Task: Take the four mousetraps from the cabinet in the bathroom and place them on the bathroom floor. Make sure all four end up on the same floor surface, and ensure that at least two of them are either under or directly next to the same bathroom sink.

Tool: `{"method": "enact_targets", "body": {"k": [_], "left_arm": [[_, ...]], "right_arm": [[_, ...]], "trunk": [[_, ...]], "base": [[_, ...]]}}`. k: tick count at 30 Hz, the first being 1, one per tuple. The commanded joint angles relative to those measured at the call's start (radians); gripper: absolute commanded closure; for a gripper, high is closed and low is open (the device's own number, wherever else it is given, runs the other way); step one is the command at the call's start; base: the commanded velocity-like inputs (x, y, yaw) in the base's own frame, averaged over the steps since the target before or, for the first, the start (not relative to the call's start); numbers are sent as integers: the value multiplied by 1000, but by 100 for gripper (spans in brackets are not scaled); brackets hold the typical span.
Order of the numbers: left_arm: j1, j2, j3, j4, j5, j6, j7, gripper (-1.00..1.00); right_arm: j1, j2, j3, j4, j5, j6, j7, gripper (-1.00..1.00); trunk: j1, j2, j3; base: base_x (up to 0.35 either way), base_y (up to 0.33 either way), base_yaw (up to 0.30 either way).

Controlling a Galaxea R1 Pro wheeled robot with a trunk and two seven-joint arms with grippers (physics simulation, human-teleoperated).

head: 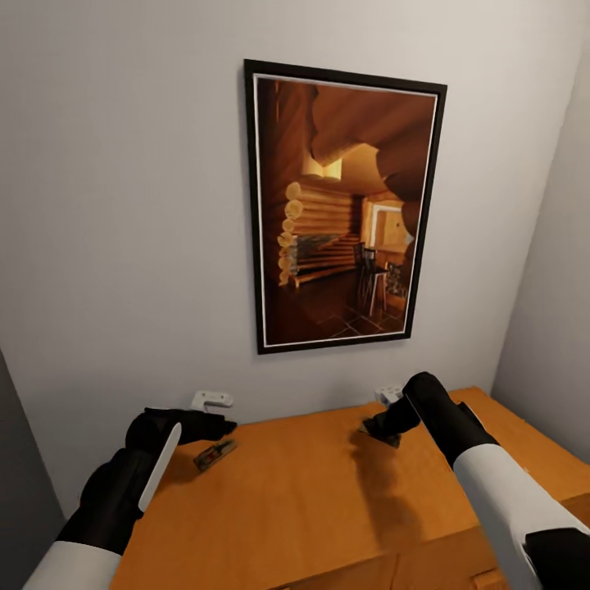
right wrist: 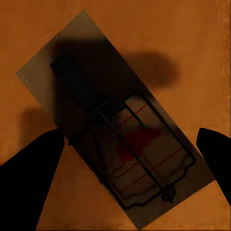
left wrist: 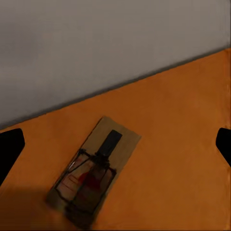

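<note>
On the orange-brown cabinet top lie two mousetraps. One mousetrap rests near the back left; in the left wrist view this mousetrap is a flat wooden slab with a wire bar and a red mark. My left gripper hovers just behind it, open, the trap lying ahead of the fingertips. The second mousetrap lies at the back right, mostly under my right gripper. In the right wrist view that gripper is open, its fingers straddling the trap.
A dark-framed picture of a log interior hangs on the grey wall above the cabinet. Two small white parts of my grippers show just above the cabinet's back edge. A side wall closes in at the right.
</note>
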Motion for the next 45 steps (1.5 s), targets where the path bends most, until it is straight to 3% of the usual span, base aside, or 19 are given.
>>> {"method": "enact_targets", "body": {"k": [1,10,19,27,34,45], "left_arm": [[-1,3,-2,-1,4,6,-10,-100],[-1,7,-2,6,-2,8,-29,-100],[-1,7,-4,21,-25,5,-30,-100],[-1,2,-6,21,-85,2,-30,-100],[-1,0,-6,24,-96,0,-31,-100],[-1,1,-6,25,-99,-1,-32,-100]], "right_arm": [[-1,-11,3,6,9,2,9,100],[-1,-59,3,35,8,2,9,100],[-1,-68,-1,39,8,2,9,100],[-1,-93,-80,39,8,2,9,100],[-1,-100,-107,39,9,2,9,100],[-1,-99,-110,39,9,2,8,100]], "trunk": [[0,-1,-1],[0,-1,2],[0,-1,2],[0,-1,2],[0,-1,2],[0,-1,2]], "base": [[4,5,-217],[1,2,-193],[0,0,-30],[0,0,-2],[59,0,0],[109,0,0]]}}
